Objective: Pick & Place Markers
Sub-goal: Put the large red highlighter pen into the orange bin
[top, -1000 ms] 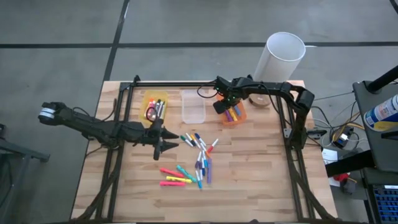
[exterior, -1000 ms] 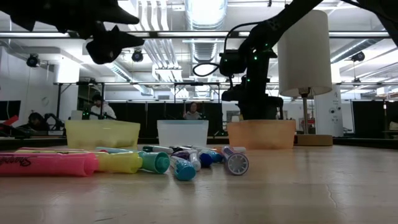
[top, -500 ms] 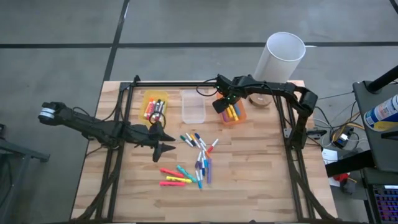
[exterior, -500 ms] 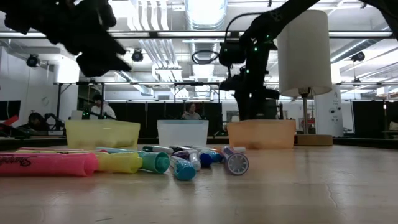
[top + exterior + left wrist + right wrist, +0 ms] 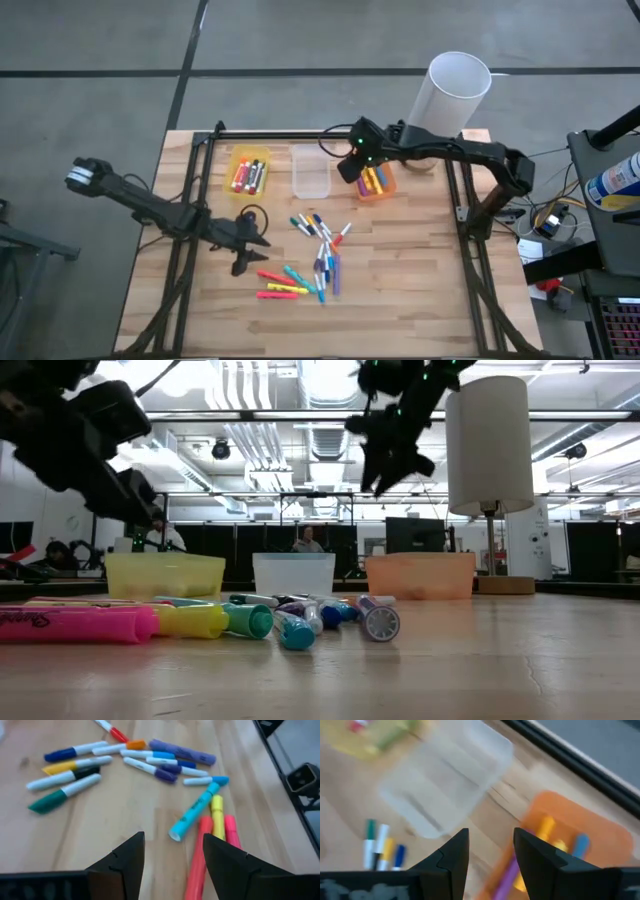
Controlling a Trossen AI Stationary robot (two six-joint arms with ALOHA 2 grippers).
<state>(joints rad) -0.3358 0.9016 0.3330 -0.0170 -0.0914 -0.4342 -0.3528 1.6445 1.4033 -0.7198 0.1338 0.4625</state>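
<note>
Several loose markers (image 5: 322, 240) lie flat on the wooden table's middle, and they also show in the left wrist view (image 5: 125, 762). Pink, yellow and blue highlighters (image 5: 285, 283) lie just nearer. My left gripper (image 5: 248, 252) is open and empty, just left of the highlighters (image 5: 210, 825). My right gripper (image 5: 348, 165) is open and empty, raised between the clear bin (image 5: 311, 170) and the orange bin (image 5: 376, 183). The orange bin holds several markers (image 5: 547, 827). The yellow bin (image 5: 247, 172) holds several more.
A tall white cylinder (image 5: 455, 90) stands at the far right corner, with a small brown round thing (image 5: 416, 160) beside it. Dark frame rails (image 5: 190, 200) run along the table's left, right and far sides. Bare wood lies near the front edge (image 5: 400, 300).
My left gripper has gone down and toward the table's near left, from beside the loose markers to the left of the highlighters. My right gripper has risen from the orange bin and shifted a little toward the clear bin.
</note>
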